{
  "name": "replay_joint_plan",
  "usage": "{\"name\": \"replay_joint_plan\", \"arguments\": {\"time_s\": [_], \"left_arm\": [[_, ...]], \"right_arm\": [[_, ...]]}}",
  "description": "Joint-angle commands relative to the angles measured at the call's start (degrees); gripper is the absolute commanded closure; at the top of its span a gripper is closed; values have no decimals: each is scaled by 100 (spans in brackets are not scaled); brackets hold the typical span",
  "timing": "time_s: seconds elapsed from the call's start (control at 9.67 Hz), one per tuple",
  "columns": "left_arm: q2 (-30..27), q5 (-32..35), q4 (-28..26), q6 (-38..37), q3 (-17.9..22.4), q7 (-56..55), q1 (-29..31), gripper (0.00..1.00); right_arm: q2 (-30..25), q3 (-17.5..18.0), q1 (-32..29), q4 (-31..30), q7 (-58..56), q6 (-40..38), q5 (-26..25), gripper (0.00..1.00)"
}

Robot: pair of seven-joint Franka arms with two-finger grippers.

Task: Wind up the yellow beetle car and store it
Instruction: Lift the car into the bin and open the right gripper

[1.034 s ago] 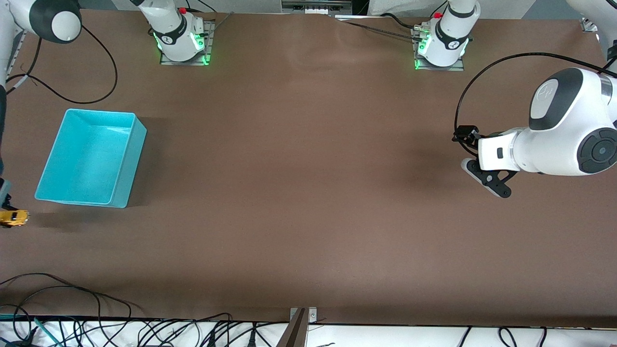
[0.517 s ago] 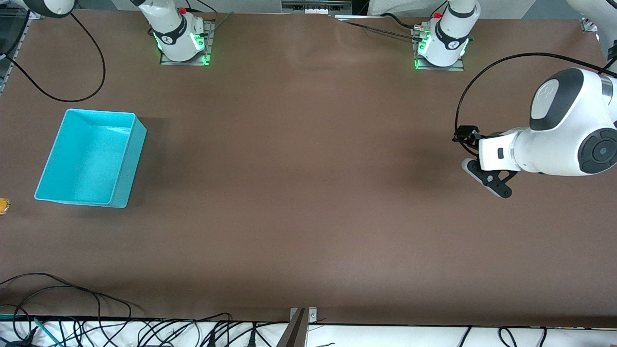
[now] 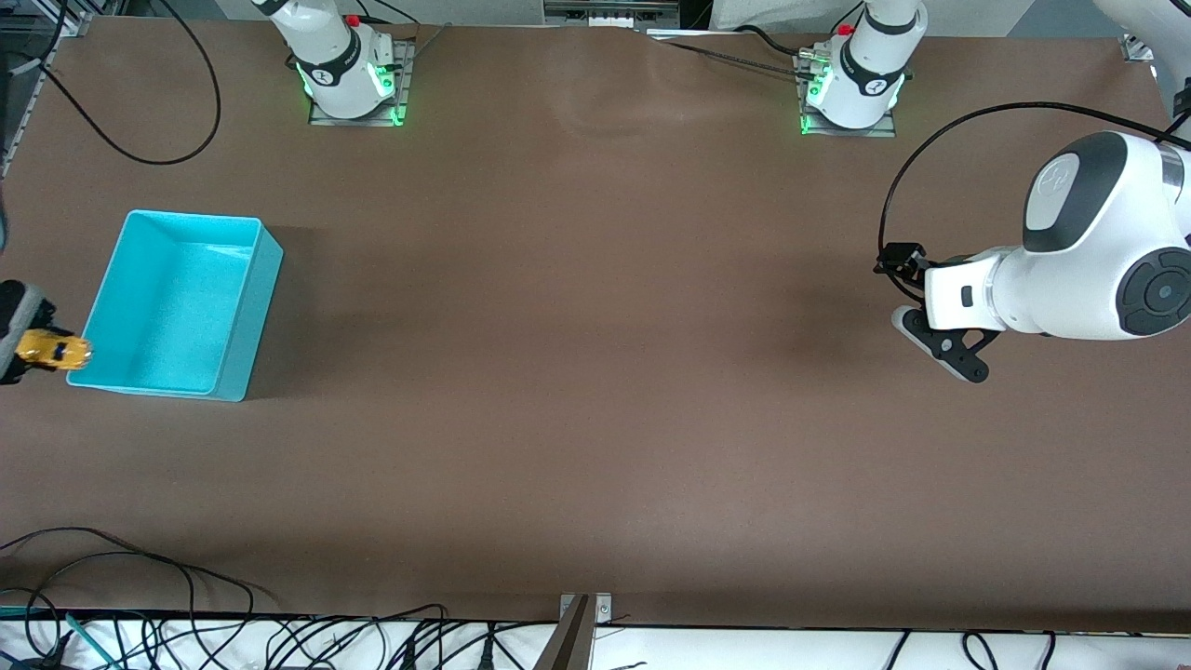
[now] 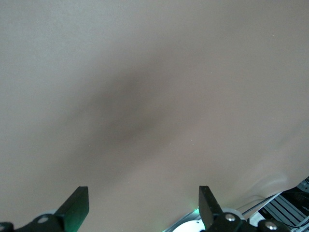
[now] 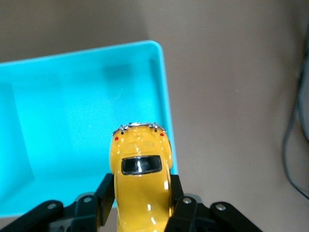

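Over the smooth turquoise bin's (image 5: 72, 96) rim, right gripper (image 5: 142, 203) clamps glossy rounded yellow beetle car (image 5: 141, 179); left gripper (image 4: 144, 205) waits open.

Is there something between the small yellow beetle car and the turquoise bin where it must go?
Nothing visible. The right gripper, shut on the small yellow beetle toy car, holds it up over the rim of the open turquoise plastic bin; the bin's inside shows no object. The left gripper waits open over bare table.

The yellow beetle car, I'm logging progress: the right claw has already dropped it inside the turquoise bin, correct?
No. The right claw is shut on the yellow beetle car, holding it over the rim of the turquoise bin, as the right wrist view shows.
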Motion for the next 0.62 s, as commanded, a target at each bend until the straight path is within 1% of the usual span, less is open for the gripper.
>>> {"name": "replay_joint_plan", "arguments": {"time_s": [0.0, 0.1, 0.31, 0.41, 0.52], "left_arm": [[-86, -21, 0, -5, 28, 12, 54, 0], [-86, -13, 27, -5, 28, -67, 45, 0], [-112, -21, 62, -14, 19, -76, 71, 0], [-182, -30, 114, -23, -7, -94, 54, 0], [-400, -30, -7, 38, 80, -137, -42, 0]], "right_arm": [[-945, 26, 255, -1965, 158, 1211, -127, 100], [-947, 61, 352, -2232, 219, 1477, -127, 100], [-930, 105, 441, -3100, 228, 2660, -127, 100], [-877, 97, 441, -3217, 220, 2814, -144, 100], [-851, 62, 432, -3236, 193, 2833, -336, 100]]}}
